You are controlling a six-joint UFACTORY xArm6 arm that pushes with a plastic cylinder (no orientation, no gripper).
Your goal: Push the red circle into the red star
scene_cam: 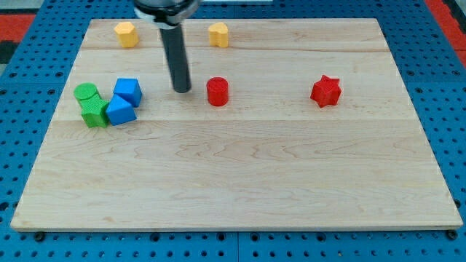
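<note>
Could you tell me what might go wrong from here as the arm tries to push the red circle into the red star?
My tip sits just to the view's left of the red circle, and the red star lies far off to the view's right. Over so long a push, an off-centre contact could let the round block slip off the tip and curve away. A hard final shove might also knock the star toward the board's right edge.

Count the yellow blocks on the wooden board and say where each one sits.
2. One yellow block lies near the view's top left; the other yellow block lies at the top, right of the rod. None seems hidden.
</note>
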